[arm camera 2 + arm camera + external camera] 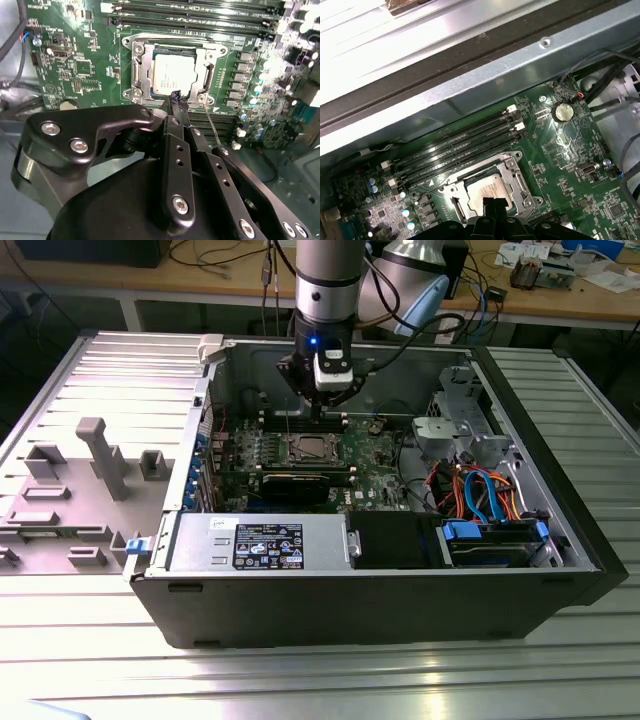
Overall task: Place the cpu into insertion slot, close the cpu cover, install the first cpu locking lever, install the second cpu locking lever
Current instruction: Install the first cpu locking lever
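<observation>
The cpu (171, 74) lies flat in the insertion slot (131, 44) of the green motherboard (75, 65), its silvery top showing through the window of the cpu cover (142, 67). That dull-metal frame lies flat around the chip. My black gripper (176, 96) hangs just over the socket's edge, fingers pressed together and holding nothing. A thin metal locking lever (213, 127) slants away from a socket corner beside the fingers. In the first wrist view the gripper (492, 204) hovers at the cpu (485, 189). In the exterior view the gripper (322, 412) stands above the socket (306, 450).
Long black memory slots (200, 12) flank the socket. A long black card (295, 483) lies in front of it, then a power supply (260, 543) and a drive cage (495, 540) with cables (480, 490). Case walls (470, 85) close in. A grey fixture tray (90, 470) lies outside.
</observation>
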You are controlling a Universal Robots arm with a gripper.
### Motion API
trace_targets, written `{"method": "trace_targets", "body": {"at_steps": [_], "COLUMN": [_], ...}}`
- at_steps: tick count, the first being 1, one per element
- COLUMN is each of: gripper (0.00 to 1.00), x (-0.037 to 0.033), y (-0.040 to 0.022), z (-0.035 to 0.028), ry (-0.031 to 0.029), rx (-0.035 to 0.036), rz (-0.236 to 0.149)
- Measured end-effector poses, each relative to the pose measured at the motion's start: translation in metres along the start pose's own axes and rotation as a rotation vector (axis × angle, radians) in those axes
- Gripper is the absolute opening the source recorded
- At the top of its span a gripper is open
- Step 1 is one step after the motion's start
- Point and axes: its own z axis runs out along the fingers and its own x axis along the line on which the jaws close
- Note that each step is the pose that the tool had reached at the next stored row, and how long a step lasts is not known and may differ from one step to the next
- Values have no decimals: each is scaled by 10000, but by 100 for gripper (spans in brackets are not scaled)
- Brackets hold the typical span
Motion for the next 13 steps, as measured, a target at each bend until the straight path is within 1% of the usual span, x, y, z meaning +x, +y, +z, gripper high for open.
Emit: {"method": "trace_targets", "body": {"at_steps": [2, 5, 8, 13], "gripper": [11, 11, 11, 11], "x": [0, 2, 17, 17], "y": [0, -1, -10, -10], "z": [2, 2, 2, 1], "ry": [15, 19, 5, 3], "rx": [2, -1, -7, -7], "rz": [-603, -998, -1166, -1166]}}
